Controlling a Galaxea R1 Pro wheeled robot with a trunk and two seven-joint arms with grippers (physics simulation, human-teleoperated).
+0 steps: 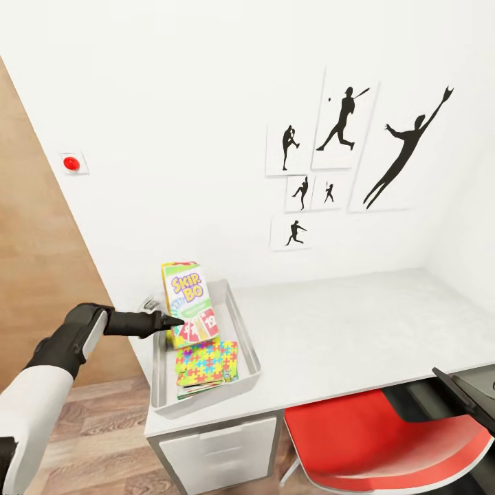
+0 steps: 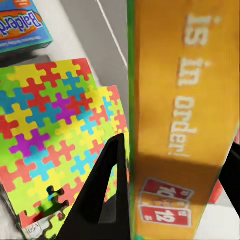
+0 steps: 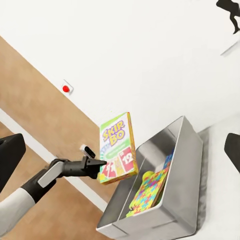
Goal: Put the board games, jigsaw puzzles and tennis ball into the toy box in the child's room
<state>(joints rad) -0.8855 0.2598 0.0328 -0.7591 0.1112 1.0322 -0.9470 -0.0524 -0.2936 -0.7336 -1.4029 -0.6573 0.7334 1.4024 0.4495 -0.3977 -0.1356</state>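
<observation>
On my left I have the left gripper clamped on the Skip-Bo board game, a thin flat cardboard box with a glossy green, yellow and red lid. I see it standing upright on its edge between my fingers, over the far end of the toy box. In the left wrist view two dark, tapered fingers grip the box, its narrow yellow-orange side between them, with red card pictures printed near my fingertips.

Just past my fingers lies the bin itself: smooth light grey, rectangular, with sloping walls and a rounded rim. Inside it, below the held box, I see the jigsaw puzzles, flat squares of interlocking pieces in yellow, blue, pink and green, one stacked slightly askew on the other. Beyond them in the left wrist view sits the corner of a blue board game, also in the bin.

The bin rests at the left end of the table, matte pale grey on top with white drawer fronts beneath. Right of that, a glossy red chair is tucked under the table edge. Black baseball silhouettes hang on the white wall.

At far right, the right gripper shows two dark fingers set wide apart, holding nothing.
</observation>
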